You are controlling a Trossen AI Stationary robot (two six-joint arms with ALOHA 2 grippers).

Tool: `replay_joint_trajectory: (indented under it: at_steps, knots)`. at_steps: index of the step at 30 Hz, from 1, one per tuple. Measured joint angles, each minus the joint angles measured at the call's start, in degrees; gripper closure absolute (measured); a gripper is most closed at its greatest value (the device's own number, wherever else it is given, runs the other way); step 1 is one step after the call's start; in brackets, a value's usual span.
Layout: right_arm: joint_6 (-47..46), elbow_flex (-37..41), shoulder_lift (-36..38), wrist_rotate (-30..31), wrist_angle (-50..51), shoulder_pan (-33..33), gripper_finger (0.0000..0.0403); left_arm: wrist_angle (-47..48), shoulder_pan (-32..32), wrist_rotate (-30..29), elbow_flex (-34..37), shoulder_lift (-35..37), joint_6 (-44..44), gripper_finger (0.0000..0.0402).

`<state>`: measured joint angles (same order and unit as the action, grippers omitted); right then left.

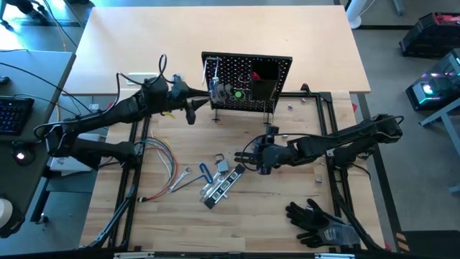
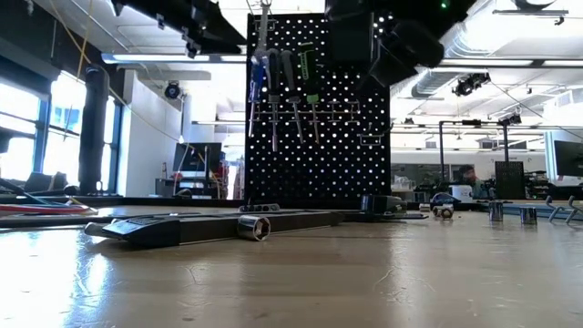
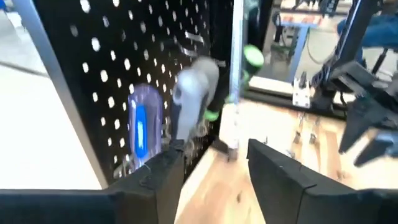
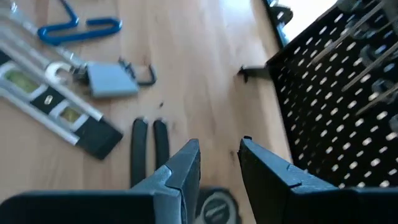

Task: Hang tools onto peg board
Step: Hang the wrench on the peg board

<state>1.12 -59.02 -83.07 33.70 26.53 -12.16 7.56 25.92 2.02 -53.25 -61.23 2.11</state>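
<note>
Left tool (image 1: 192, 115) (fingers apart, empty) sits just beside peg board (image 1: 248, 83).

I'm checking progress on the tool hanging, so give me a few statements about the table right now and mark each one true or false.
1. Several drivers already hang on the peg board. True.
2. The black gloves lie on the peg board's bin. False: they lie on the table near its front right corner.
3. The right gripper holds a wrench. False: its jaws are open and empty above the table.
4. The left gripper is close to the peg board's front. True.
5. The coloured wires lie on the table's left side. True.
</note>
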Motion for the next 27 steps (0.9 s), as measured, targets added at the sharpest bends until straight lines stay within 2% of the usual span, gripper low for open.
replay_joint_trajectory:
  at_steps: [5,10,17,22,27]
  knots:
    - [-2.46,2.94,0.0,-5.53,-0.89,0.15,0.0295,8.75,-2.93,0.04,0.01,0.43,-0.41,0.0236]
    - [-3.6,10.12,-0.02,-10.69,-10.81,1.21,0.0295,12.68,-8.14,0.06,2.11,-0.72,-1.06,0.0238]
    - [-4.34,17.64,-0.02,-15.72,-23.66,3.0,0.0295,4.58,-14.51,0.07,12.64,-0.7,-4.14,0.0239]
    - [-3.07,18.43,-0.02,-15.76,-24.9,3.58,0.0295,-0.55,-16.7,-1.32,19.07,-0.7,-8.2,0.0239]
    - [2.27,18.43,-0.02,-15.89,-28.99,3.56,0.0295,-4.87,-18.01,-2.04,23.64,-0.7,-11.42,0.0239]
